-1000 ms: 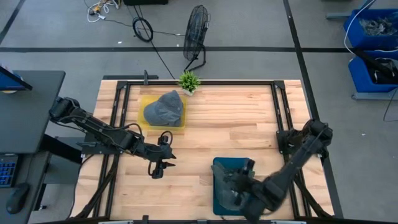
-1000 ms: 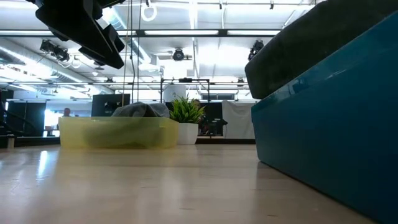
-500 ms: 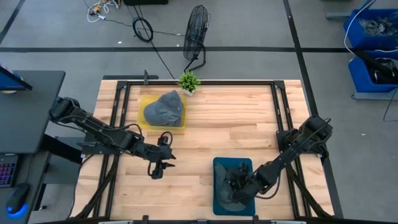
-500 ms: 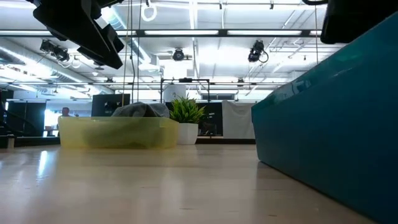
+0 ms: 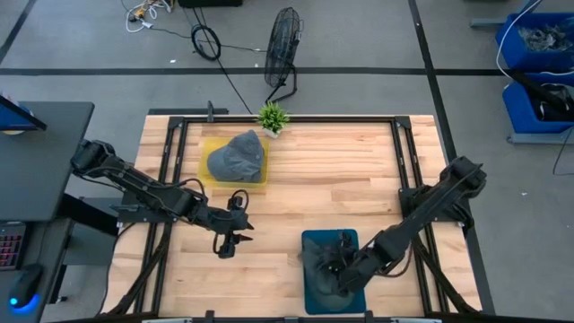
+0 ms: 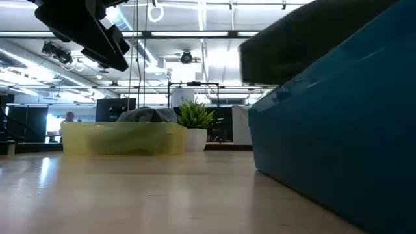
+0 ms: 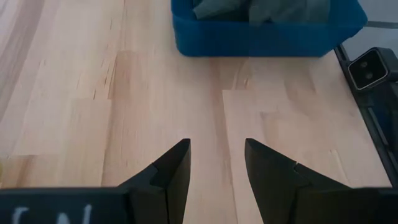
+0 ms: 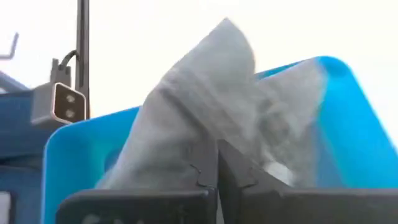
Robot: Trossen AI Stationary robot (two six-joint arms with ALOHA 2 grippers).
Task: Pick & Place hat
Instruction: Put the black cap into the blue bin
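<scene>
A blue bin stands near the table's front edge with dark grey cloth, a hat, inside it. My right gripper reaches into that bin, shut, with the grey hat right at its fingertips; in the high view it sits over the bin's middle. A second grey hat lies in a yellow bin at the far left. My left gripper hovers open over bare wood left of the blue bin, holding nothing. My right gripper is shut on the grey hat's cloth inside the blue bin, pinched between the two fingers. The fingers themselves hide how much cloth lies between them. The cloth rises in a peak beyond the fingertips, and the rest of the hat stays inside the bin.
A small potted plant stands at the far edge beside the yellow bin. Bare wood lies between the two bins and across the table's right half. The low view is half filled by the blue bin's wall.
My right arm's forearm has swung toward the far edge while its gripper stays in the blue bin. The blue bin has slid a little toward the table's left edge.
</scene>
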